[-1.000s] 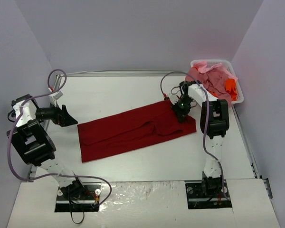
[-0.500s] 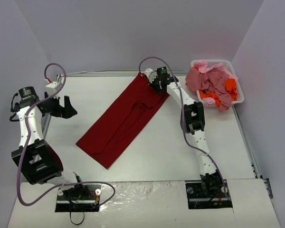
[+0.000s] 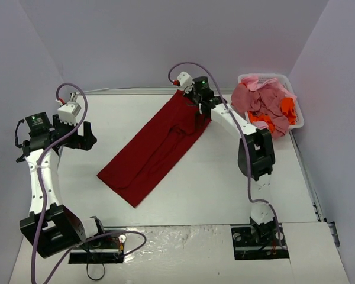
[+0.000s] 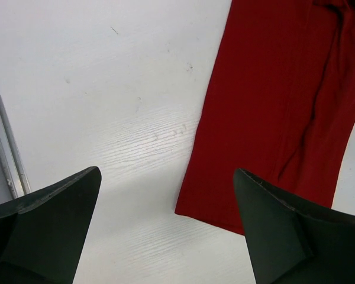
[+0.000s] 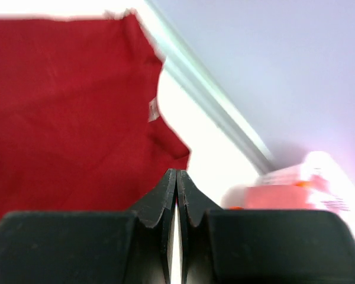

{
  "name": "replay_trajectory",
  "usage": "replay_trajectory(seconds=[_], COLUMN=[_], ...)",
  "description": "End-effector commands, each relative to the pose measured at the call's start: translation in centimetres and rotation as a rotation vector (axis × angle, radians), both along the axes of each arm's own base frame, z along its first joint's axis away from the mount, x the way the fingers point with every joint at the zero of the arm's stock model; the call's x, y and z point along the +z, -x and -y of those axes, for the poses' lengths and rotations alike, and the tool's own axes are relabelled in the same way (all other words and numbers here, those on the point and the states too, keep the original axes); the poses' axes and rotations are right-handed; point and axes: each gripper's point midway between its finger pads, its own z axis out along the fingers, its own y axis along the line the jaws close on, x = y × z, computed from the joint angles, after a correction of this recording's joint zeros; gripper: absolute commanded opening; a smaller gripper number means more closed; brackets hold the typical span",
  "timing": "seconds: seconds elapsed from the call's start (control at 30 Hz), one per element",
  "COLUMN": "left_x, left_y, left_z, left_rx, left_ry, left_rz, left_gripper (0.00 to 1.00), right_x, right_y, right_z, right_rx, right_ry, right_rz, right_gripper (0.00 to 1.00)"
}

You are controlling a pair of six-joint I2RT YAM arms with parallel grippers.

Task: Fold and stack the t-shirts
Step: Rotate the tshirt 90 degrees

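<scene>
While the dark red shirt (image 3: 157,148) is lying flat in a long diagonal strip across the table (image 3: 136,112), we are seeing the right gripper (image 5: 176,176) poised at its far end, jaws pressed together. Whether any cloth is caught between them we cannot tell. The left gripper (image 4: 167,174) is hanging wide open near the shirt's near end, apart from it. Pink and orange shirts (image 3: 263,100) are sitting heaped in the white basket (image 3: 261,76) at the far right.

bright even light — blurry right-wrist view
</scene>
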Motion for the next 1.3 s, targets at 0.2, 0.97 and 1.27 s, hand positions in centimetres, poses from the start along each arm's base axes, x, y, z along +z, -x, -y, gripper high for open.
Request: replay_trajectory(seconds=[0.2,0.97,1.27], left_x=[0.0,-2.0,-2.5], left_y=[0.2,1.0,1.2], left_z=[0.5,1.4,1.3], left_rx=[-0.003,-0.032,-0.029], left_ry=[0.004,0.019,0.009], left_rz=[0.014,-0.007,-0.013], left_gripper=[0.94,0.94,0.94], right_x=[4.1,-8.9,-7.4], right_y=[7.8,17.8,13.0], right_z=[-1.9,-6.9,-8.8], right_rx=[0.012,0.327,0.320], right_ry=[-0.018,-0.006,-0.045], right_rz=[-0.018,-0.589,-0.506], right_gripper=[0.05,0.00,0.00])
